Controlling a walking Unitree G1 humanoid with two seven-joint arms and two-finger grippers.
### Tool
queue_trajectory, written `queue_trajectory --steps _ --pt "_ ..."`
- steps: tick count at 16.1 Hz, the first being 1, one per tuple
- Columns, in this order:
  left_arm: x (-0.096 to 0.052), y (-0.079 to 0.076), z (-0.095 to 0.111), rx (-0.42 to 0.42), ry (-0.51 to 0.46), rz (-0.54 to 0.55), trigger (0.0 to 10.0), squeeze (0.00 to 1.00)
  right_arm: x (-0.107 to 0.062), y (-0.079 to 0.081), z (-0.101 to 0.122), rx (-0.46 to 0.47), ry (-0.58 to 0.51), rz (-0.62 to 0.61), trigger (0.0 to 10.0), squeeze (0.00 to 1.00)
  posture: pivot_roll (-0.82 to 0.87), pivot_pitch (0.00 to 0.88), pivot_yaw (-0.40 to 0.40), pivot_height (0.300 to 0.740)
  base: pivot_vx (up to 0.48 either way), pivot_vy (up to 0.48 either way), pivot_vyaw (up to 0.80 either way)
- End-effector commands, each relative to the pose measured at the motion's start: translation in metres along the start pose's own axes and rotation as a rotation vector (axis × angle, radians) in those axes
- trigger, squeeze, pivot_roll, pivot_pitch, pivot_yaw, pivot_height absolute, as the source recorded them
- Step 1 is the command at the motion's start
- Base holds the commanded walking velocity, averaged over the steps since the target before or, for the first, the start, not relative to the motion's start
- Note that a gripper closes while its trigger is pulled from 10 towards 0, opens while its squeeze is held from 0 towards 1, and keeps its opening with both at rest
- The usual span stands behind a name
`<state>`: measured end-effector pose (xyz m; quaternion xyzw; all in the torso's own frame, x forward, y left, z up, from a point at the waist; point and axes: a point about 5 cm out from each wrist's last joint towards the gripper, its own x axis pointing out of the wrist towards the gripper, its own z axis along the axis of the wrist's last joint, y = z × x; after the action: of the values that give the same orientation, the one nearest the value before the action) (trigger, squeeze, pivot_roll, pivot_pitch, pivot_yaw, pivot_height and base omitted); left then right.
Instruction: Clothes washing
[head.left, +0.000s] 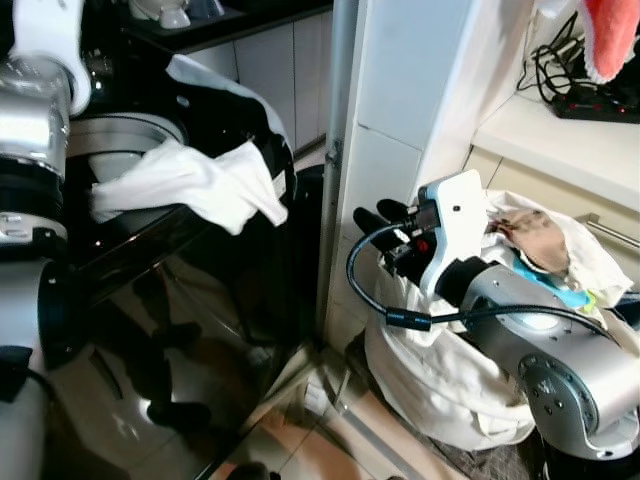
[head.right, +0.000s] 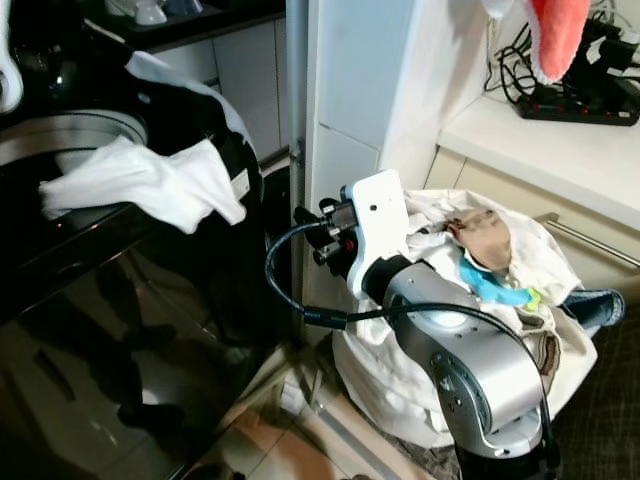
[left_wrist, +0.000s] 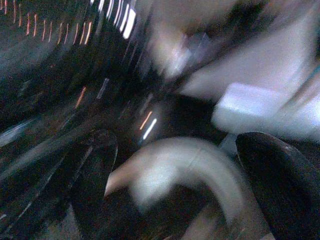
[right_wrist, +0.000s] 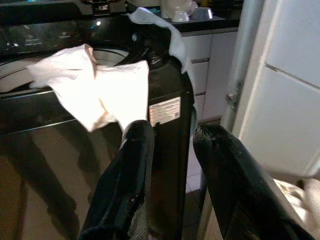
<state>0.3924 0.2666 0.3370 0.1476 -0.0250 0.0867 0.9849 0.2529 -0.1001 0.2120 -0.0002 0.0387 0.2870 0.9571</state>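
Note:
A white cloth (head.left: 190, 185) hangs over the front rim of the black top-loading washing machine (head.left: 150, 300), partly inside the drum opening. My right gripper (head.left: 380, 215) is held out beside the machine's right side, pointing at it, open with nothing between its fingers; in the right wrist view the cloth (right_wrist: 95, 90) lies ahead of the right gripper (right_wrist: 172, 131), well apart from it. My left arm (head.left: 30, 130) reaches over the machine at the far left. The left wrist view is blurred; my left gripper (left_wrist: 180, 140) has its fingers spread, with a pale curved shape beyond them.
A white laundry bag (head.left: 440, 390) full of mixed clothes (head.left: 545, 240) stands on the floor under my right arm. A white cabinet side (head.left: 400, 120) and a metal post (head.left: 335, 150) stand between it and the machine. Cables lie on the counter (head.left: 560, 130); a pink cloth (head.left: 610, 40) hangs above.

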Motion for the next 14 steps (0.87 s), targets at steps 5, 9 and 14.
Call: queue_trajectory --steps 5,9,14 --pt "-0.045 -0.1 -0.036 -0.119 -0.236 -0.523 10.0 0.0 -0.004 -0.019 0.008 -0.092 -0.049 -0.133 10.0 0.0 0.0 0.0 0.014 0.74 0.0 0.0 0.0" --pt "-0.073 -0.133 -0.044 -0.183 -0.321 -0.699 10.0 0.0 -0.004 -0.019 0.009 -0.09 -0.057 -0.139 10.0 0.0 -0.01 0.0 0.016 0.74 0.0 0.0 0.0" --pt "-0.099 -0.12 -0.103 -0.119 -0.113 -0.416 10.0 0.0 -0.014 -0.053 0.011 -0.14 -0.053 -0.465 10.0 0.0 -0.03 0.0 0.022 0.74 0.0 0.0 0.0"
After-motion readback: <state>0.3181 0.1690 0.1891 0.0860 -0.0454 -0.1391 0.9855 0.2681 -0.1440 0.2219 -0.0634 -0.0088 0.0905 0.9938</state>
